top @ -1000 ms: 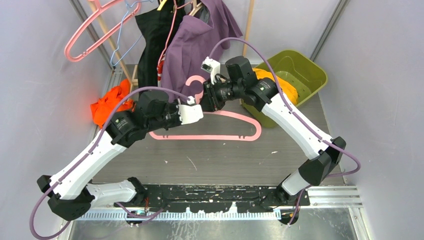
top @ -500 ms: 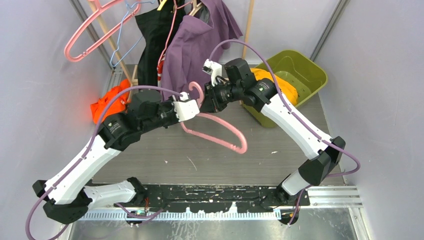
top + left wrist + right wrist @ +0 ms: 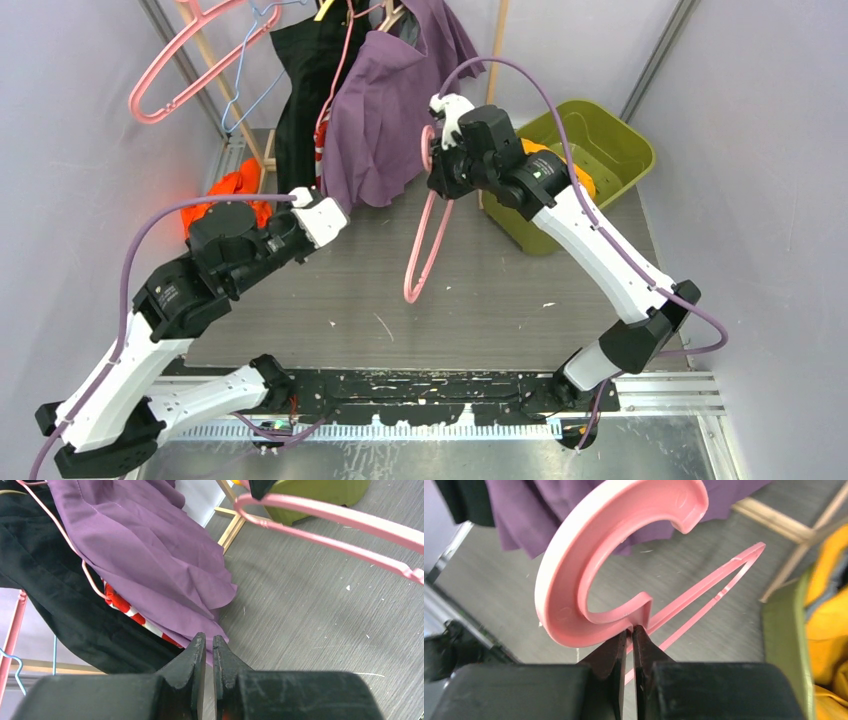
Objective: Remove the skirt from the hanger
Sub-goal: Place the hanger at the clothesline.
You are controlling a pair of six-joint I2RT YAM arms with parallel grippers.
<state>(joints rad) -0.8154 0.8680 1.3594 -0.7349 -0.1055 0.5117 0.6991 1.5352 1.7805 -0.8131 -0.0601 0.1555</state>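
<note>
An empty pink plastic hanger (image 3: 415, 262) hangs down from my right gripper (image 3: 438, 180), which is shut on the hanger's neck just under its hook (image 3: 589, 570). In the right wrist view the jaws (image 3: 630, 629) pinch the neck tightly. No garment is on this hanger. An orange garment (image 3: 562, 168) lies in the green bin (image 3: 610, 140); I cannot tell if it is the skirt. My left gripper (image 3: 335, 213) is shut and empty, left of the hanger, near the hem of a purple garment (image 3: 150, 555). The hanger's arms also show in the left wrist view (image 3: 345, 517).
A wooden rack at the back holds a purple garment (image 3: 385, 105), a black garment (image 3: 305, 70) and a bare pink hanger (image 3: 170, 70). An orange-red cloth (image 3: 225, 195) lies at the left wall. A red-and-white fabric (image 3: 127, 610) shows under the purple one.
My left gripper has let go of the pink hanger and drawn back to the left. My right gripper has moved back and to the right, and the hanger has swung from lying flat to hanging down.
</note>
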